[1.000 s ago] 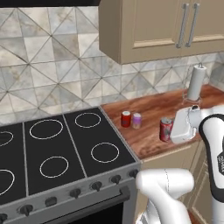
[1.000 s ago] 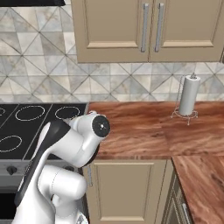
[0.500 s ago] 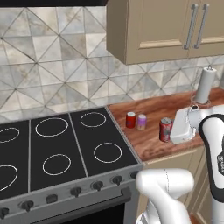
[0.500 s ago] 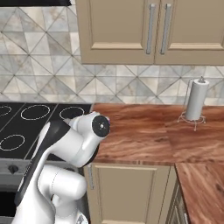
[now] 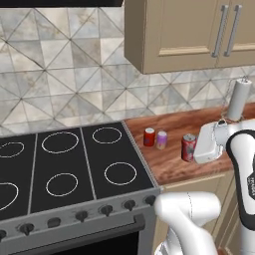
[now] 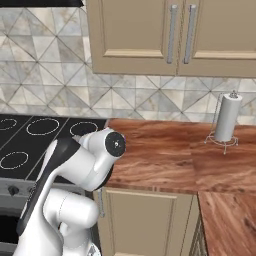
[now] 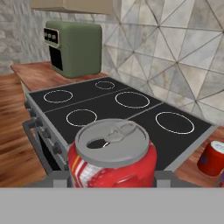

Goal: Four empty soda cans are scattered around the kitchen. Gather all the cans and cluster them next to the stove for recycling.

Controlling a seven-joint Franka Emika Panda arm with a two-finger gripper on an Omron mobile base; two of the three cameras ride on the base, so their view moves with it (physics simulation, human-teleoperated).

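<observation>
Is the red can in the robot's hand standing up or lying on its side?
Standing up. The held red can shows its silver top facing upward between the gripper fingers, and in the left base view it stands vertical above the wooden counter.

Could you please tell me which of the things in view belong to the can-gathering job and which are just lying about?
Job: held red can, red can, purple can, stove, end effector.
Lying about: paper towel roll, green appliance, cabinets.
</observation>
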